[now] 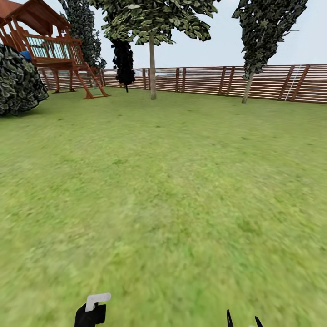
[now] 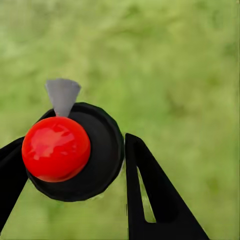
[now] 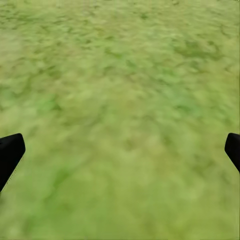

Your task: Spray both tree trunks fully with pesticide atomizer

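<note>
The left gripper (image 2: 72,175) was clenched around the sprayer (image 2: 75,152), its black fingers (image 2: 150,200) pressed against the round black body on both sides, with the red cap (image 2: 56,148) and grey nozzle (image 2: 63,95) showing over blurred grass. In the head view the sprayer (image 1: 93,309) sat at the bottom edge, left of centre. The right gripper (image 3: 120,150) was spread wide and held nothing, its fingertips (image 3: 10,152) at the frame's opposite edges above the lawn (image 3: 120,90). Across the lawn, two trees (image 1: 152,68) (image 1: 254,68) stood before the slatted fence (image 1: 204,81) along the upper frame. A wooden play tower (image 1: 59,54) and a dark bush (image 1: 18,81) occupied the upper left.
</note>
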Motion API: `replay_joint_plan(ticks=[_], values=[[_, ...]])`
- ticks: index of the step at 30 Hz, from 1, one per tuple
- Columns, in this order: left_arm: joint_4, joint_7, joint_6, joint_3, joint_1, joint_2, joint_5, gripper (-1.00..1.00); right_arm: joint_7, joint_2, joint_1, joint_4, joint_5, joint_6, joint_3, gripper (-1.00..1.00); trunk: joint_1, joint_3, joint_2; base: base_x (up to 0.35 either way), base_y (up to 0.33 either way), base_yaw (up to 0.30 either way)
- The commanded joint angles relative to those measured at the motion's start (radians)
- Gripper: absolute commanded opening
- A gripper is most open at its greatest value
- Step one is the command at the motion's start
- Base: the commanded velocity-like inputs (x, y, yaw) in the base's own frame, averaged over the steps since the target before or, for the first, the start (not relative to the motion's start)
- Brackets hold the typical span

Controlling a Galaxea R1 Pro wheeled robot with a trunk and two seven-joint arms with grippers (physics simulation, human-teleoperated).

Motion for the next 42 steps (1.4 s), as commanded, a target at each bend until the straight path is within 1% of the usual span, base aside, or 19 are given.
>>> replay_joint_plan(ticks=[1, 10, 12, 14, 17, 42], values=[[0.001, 0.000, 0.000, 0.000, 0.000, 0.000, 0.000, -1.00, 0.000, 0.000, 0.000, 0.000, 0.000, 0.000, 0.000, 1.00, 0.000, 0.000, 0.000, 0.340, 0.000, 0.000], [-0.001, 0.001, 0.000, 0.000, 0.000, 0.000, -0.002, -1.00, 0.000, 0.000, 0.000, 0.000, 0.000, 0.000, 0.000, 1.00, 0.000, 0.000, 0.000, 0.340, 0.000, 0.000], [0.000, 0.014, 0.000, 0.000, 0.000, 0.000, -0.001, -1.00, 0.000, 0.000, 0.000, 0.000, 0.000, 0.000, 0.000, 1.00, 0.000, 0.000, 0.000, 0.340, 0.000, 0.000], [0.002, 0.041, 0.000, -0.001, 0.000, -0.001, 0.000, -1.00, 0.000, 0.000, 0.000, 0.000, 0.000, 0.000, 0.000, 1.00, 0.000, 0.000, 0.000, 0.340, 0.000, 0.000], [0.003, 0.050, 0.000, -0.001, 0.000, -0.001, 0.000, -1.00, 0.000, 0.000, 0.000, 0.000, 0.000, 0.000, 0.000, 1.00, 0.000, 0.000, 0.000, 0.340, 0.000, 0.000], [0.003, 0.051, 0.000, -0.001, 0.000, 0.001, 0.000, -1.00, 0.000, 0.000, 0.000, 0.000, 0.000, 0.000, 0.000, 1.00, 0.000, 0.000, 0.000, 0.341, 0.000, 0.000]])
